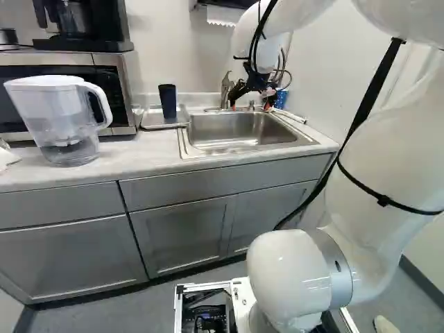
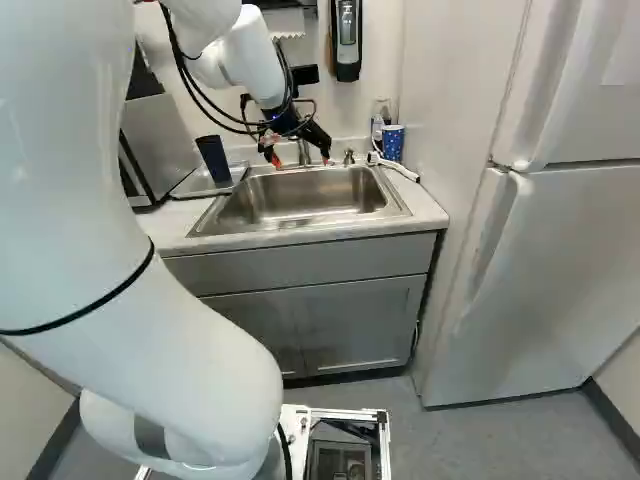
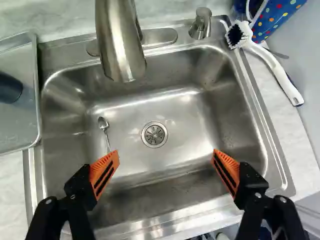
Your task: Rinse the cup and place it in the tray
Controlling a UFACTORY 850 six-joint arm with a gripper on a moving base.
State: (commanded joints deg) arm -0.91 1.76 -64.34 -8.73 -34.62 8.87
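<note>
One arm (image 2: 255, 65), mine, extends over the sink (image 3: 190, 131), tool (image 2: 300, 161) downward, spread wide; only the wrist view shows a spoon (image 3: 103, 123) left of the drain (image 3: 154, 135).

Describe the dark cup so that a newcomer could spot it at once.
Find the steel sink, then the shallow grey tray beside it, on the side towards the microwave. The dark cup stands upright in that tray. It is plain, while the other cup, across the sink by the white brush, is blue with coloured dots.
</note>
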